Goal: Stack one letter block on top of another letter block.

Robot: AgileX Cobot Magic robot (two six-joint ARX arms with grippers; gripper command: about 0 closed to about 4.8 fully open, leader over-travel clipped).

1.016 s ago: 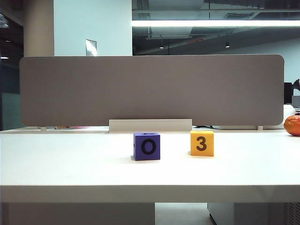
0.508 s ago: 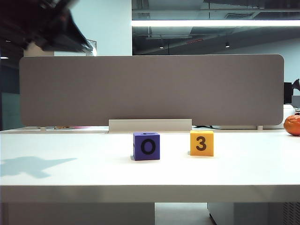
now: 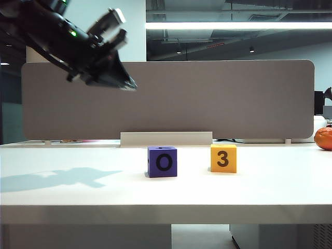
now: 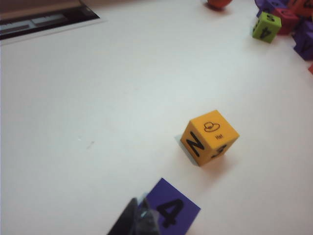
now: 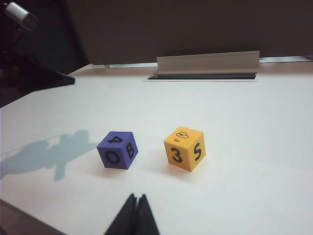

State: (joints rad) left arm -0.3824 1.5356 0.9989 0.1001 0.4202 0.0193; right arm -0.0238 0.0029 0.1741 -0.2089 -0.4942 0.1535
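Left end effector (image 3: 124, 83) high over table (image 3: 78, 192) left part, fingers together, empty. Right end effector (image 5: 136, 208) low, closed, mostly cut off. Two task cubes apart: purple block (image 3: 162, 162), yellow block (image 3: 223, 158). Far blocks (image 4: 288, 19) cropped, uncountable.

Several purple blocks (image 3: 162, 162), one yellow block (image 3: 223, 158), two arms, one table (image 3: 78, 192).

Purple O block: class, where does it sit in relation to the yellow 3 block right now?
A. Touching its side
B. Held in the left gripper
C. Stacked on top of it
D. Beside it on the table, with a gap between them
D. The purple O block and the yellow 3 block both rest on the white table with bare tabletop between them.
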